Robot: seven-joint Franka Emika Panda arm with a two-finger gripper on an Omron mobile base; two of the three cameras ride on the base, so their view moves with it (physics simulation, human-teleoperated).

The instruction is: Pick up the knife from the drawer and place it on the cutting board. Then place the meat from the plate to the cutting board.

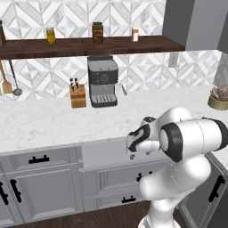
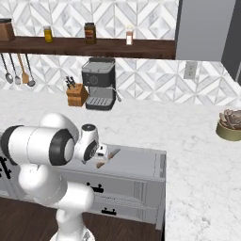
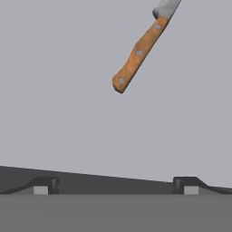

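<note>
A: The knife (image 3: 139, 50) is lying flat on the grey floor of the drawer (image 2: 136, 162), which is standing pulled out from under the marble tabletop (image 1: 44, 122). That is why the hand is hanging over it, looking straight down.

B: How is the knife lying?

A: In the hand view the orange-brown handle is running from the middle up toward the top right, with the grey blade leaving the upper edge. The handle end is the part nearest the jaws.

B: And the jaws themselves?

A: The gripper (image 3: 115, 186) is standing with its jaws spread as wide as they go, holding nothing. The two dark fingertips (image 3: 45, 185) are showing far apart at the bottom, well short of the handle. I judge they are being kept wide so they can straddle the handle once the hand is lined up above it.

B: What else is sitting on the tabletop, left to right?

A: In the left base view, the wooden knife block (image 1: 78, 95) is standing toward the back edge, the coffee machine (image 1: 103, 81) just beside it, and a potted succulent (image 1: 219, 98) near the right edge. None of these are being used.

B: So where does the task stand?

A: Early, I think: the knife is not yet grasped. The hand probably needs to shift toward the handle and turn to cross it.
</note>
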